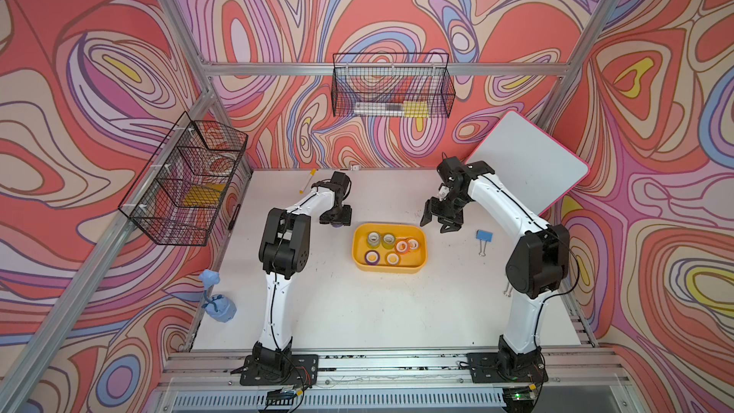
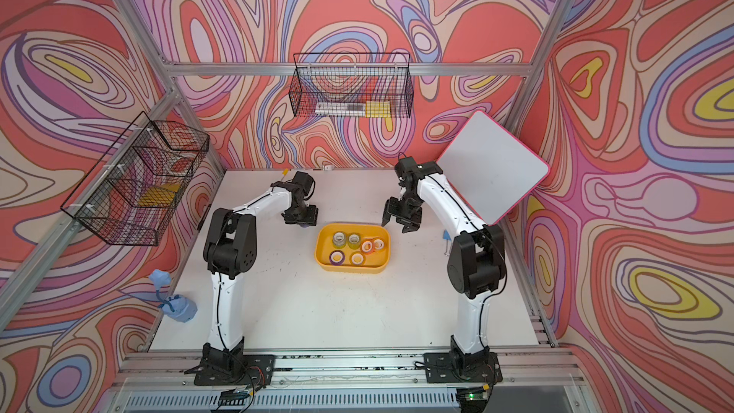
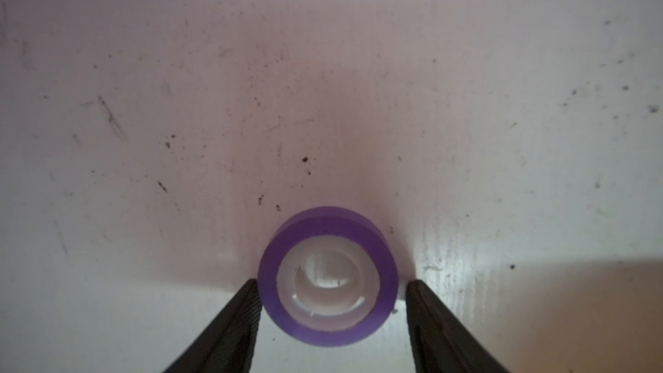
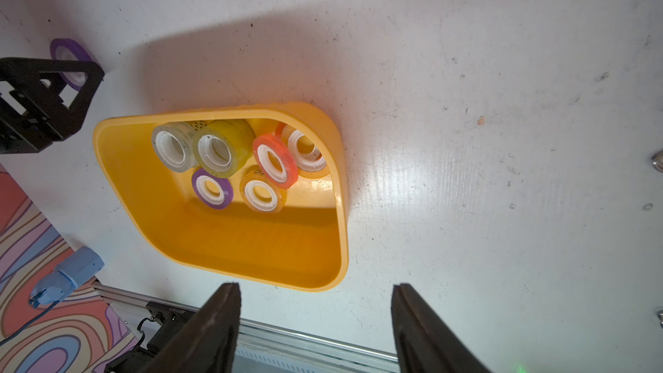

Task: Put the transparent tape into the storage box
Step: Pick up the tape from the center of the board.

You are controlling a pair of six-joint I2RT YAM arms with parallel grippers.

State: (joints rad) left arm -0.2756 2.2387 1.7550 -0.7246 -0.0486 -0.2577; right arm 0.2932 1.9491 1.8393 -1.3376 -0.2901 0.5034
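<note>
A purple transparent tape roll [image 3: 323, 217] with a white core lies flat on the white table, just left of the storage box. My left gripper [image 3: 332, 283] is lowered around it and open; one finger sits against the roll's side, the other stands a little off it. In both top views the left gripper [image 1: 335, 221] [image 2: 300, 221] hides most of the roll. The yellow-orange storage box [image 1: 389, 270] [image 4: 251, 245] holds several tape rolls [image 4: 215, 152]. My right gripper [image 1: 437, 226] [image 4: 315, 288] hovers open and empty by the box's far right corner.
A blue binder clip [image 1: 485, 235] lies right of the box. A blue pouch [image 1: 217, 303] sits at the table's left edge, a marker [image 1: 308, 182] at the back. Black wire baskets [image 1: 186, 180] [image 1: 391, 89] hang on the walls. A white board [image 1: 528, 168] leans at the back right.
</note>
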